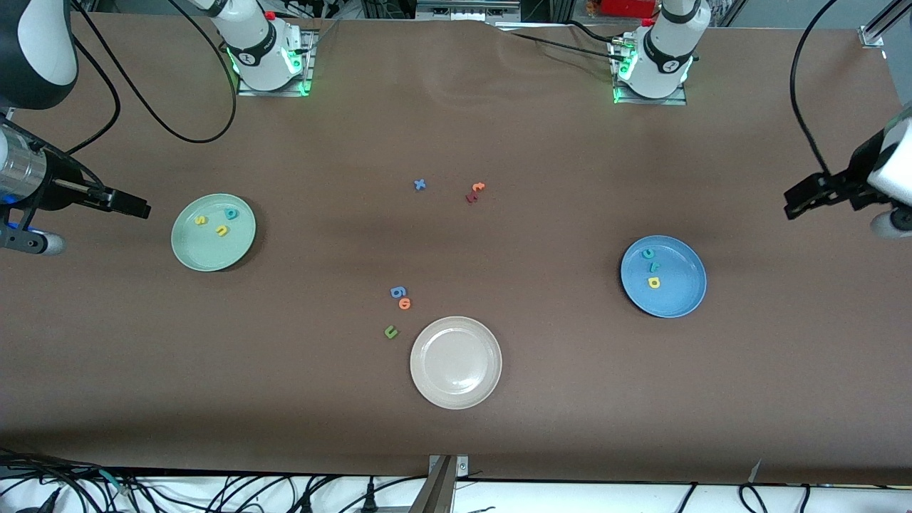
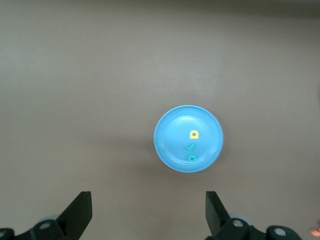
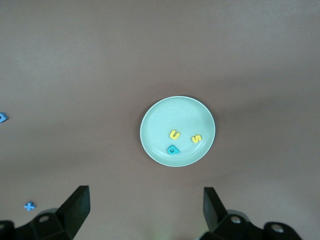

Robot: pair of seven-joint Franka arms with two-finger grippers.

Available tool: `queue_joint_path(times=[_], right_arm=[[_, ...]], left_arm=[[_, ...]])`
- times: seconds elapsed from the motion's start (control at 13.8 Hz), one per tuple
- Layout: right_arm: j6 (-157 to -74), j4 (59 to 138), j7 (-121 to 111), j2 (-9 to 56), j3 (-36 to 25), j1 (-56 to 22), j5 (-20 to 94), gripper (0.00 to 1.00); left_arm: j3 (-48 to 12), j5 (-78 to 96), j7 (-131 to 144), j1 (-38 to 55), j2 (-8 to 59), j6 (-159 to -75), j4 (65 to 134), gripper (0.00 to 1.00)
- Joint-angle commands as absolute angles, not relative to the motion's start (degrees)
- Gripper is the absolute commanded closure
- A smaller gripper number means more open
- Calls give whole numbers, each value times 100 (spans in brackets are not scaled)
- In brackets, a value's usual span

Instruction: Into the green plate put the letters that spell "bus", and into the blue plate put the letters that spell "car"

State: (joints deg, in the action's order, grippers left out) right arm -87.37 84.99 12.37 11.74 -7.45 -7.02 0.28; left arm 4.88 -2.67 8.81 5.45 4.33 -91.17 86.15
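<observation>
The pale green plate [image 1: 196,253] lies toward the right arm's end of the table. It holds a teal "b" [image 1: 231,213], a yellow "u" [image 1: 222,230] and a yellow "s" [image 1: 201,220]. The right wrist view shows the same green plate [image 3: 165,117] from above. The blue plate [image 1: 678,296] lies toward the left arm's end and holds a teal "c" [image 1: 648,253], a teal "r" [image 1: 653,266] and a yellow "a" [image 1: 653,282]. My right gripper [image 1: 132,205] hangs open and empty over bare table beside the green plate. My left gripper [image 1: 801,199] hangs open and empty beside the blue plate [image 2: 172,135].
A cream-white plate [image 1: 456,362] with nothing in it sits near the front camera. Beside it lie a green "u" [image 1: 390,331], a blue letter [image 1: 397,291] and an orange letter [image 1: 405,304]. Mid-table are a blue "x" [image 1: 420,184] and orange and red letters [image 1: 474,191].
</observation>
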Motion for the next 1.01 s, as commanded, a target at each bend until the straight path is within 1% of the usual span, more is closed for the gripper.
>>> queue_joint_path(times=[0.0,0.29,0.58,0.94], right_arm=[[-8604,8341,1160,1239,-729,-694,62,0],[-8675,8367,1160,1230,-729,-694,-88,0],[-8798,8490,1073,1187,-721,-694,-88,0],[-8763,8446,1072,1187,-738,-694,-36,0]], left_arm=[[501,-35,958,598,-60,-9237,9332,0],[712,378,940,650,-211,-9220,9431,0],[721,334,923,729,-220,-9211,9431,0],[721,185,448,729,-150,-9202,9396,0]])
